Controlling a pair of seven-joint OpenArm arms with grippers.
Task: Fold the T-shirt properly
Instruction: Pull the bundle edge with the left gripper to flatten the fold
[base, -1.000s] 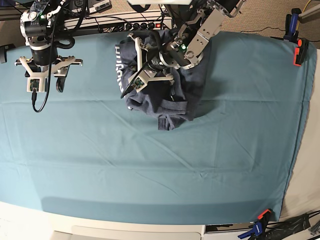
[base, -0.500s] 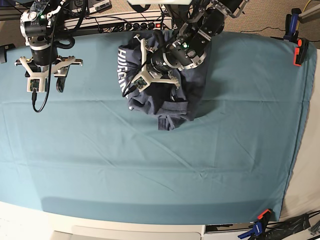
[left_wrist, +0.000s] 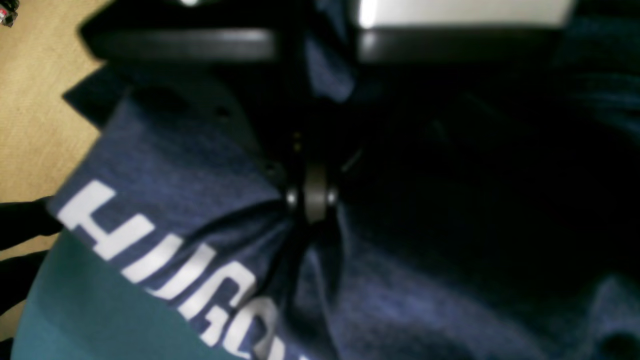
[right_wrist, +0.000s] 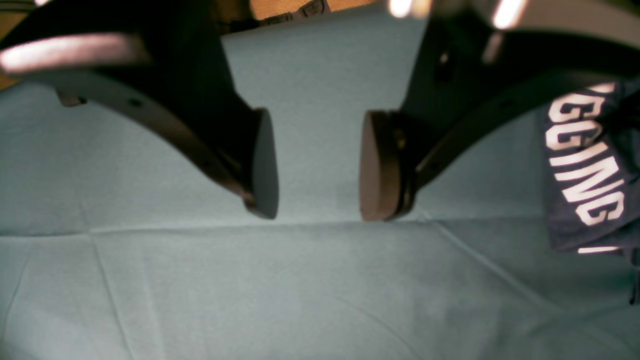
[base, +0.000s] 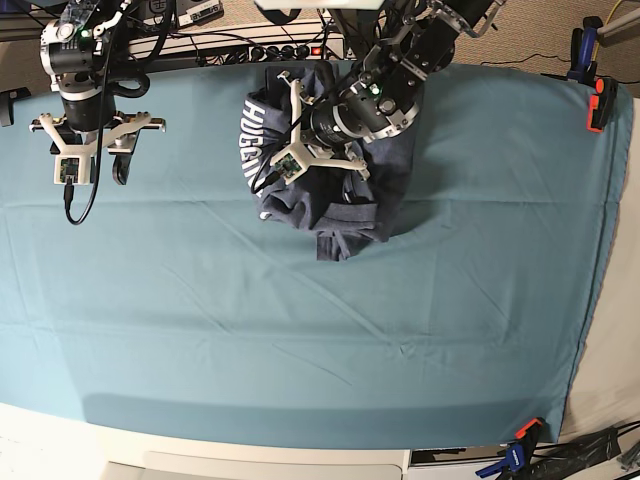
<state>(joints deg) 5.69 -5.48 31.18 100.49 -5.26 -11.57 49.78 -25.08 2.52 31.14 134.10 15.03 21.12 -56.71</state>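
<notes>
**Left gripper pinches a bunched shirt; right gripper waits open**

The heathered navy cotton T-shirt (base: 335, 200) with white block lettering lies crumpled in a heap on the teal-cloth-covered counter (base: 300, 330), toward twelve o'clock in the base view, not yet spread flat. It looks soft, light and limp: it will sag and drape from any single pinch, slide easily over the cloth, and carry no risk of breaking. Good places to take hold would be seams, the hem corners or the shoulders, so that the fabric hangs square rather than in a twist.

The left gripper (left_wrist: 309, 200) is clamped tight on a gathered fold of the fabric, which radiates in creases from the pinch, just beside the lettering. Its arm reaches down from twelve o'clock, wrist tilted toward nine o'clock over the heap.

The right gripper (right_wrist: 317, 167) stands with its pads well parted and holds nothing. It hangs pointed down over bare cloth at about ten o'clock in the base view, well apart from the shirt.
</notes>
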